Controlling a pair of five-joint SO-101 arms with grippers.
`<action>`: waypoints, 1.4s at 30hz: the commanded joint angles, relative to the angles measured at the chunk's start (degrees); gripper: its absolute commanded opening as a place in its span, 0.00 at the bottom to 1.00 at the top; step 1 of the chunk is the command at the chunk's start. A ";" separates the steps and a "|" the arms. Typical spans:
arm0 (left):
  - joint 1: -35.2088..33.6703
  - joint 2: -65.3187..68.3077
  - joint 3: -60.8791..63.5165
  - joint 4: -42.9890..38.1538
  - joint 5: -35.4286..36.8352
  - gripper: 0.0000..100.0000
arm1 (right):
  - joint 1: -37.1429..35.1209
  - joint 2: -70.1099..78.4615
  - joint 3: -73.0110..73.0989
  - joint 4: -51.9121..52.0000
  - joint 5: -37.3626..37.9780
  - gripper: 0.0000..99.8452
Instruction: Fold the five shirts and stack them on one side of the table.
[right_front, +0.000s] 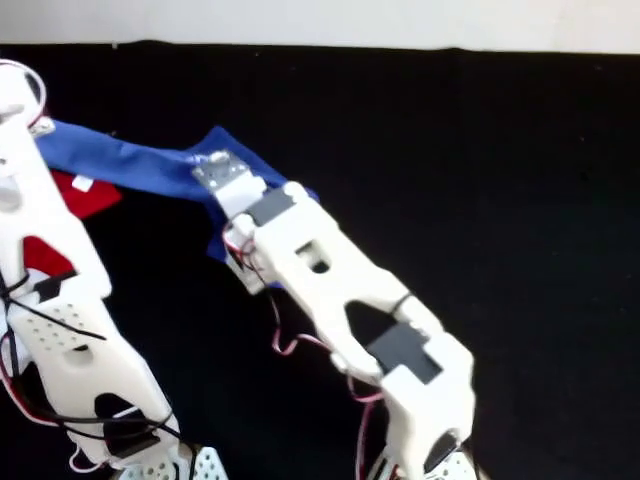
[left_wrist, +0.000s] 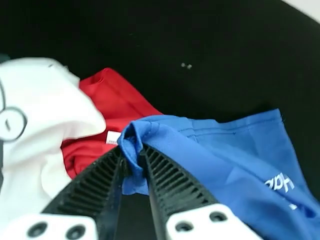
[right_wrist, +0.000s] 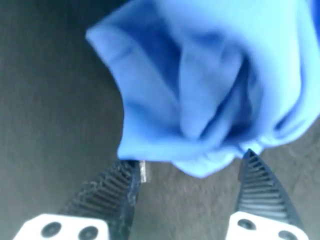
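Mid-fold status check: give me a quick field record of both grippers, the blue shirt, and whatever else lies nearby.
left gripper: shut on a bunched edge of the blue shirt
right gripper: open, fingers either side of the shirt's other bunched end
blue shirt: stretched between the two arms
red shirt: on the table by the left gripper
white shirt: against the red one
table: black

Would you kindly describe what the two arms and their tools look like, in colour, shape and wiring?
The left arm and right arm are chunky white plastic shells with black motor blocks set into them. Thin red and black wires loop loosely alongside. The left tool and right tool each have black ribbed fingers on white bases with screw holes.
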 joint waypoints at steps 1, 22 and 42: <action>-2.51 -1.01 -0.40 0.70 3.60 0.01 | -1.63 3.03 -7.43 -0.22 -3.87 0.35; -1.10 -3.56 -0.22 1.85 3.96 0.01 | 18.33 0.84 -23.34 15.60 -1.32 0.01; 18.95 -42.59 73.45 -6.68 9.67 0.01 | 35.03 -9.45 -25.36 27.30 18.81 0.01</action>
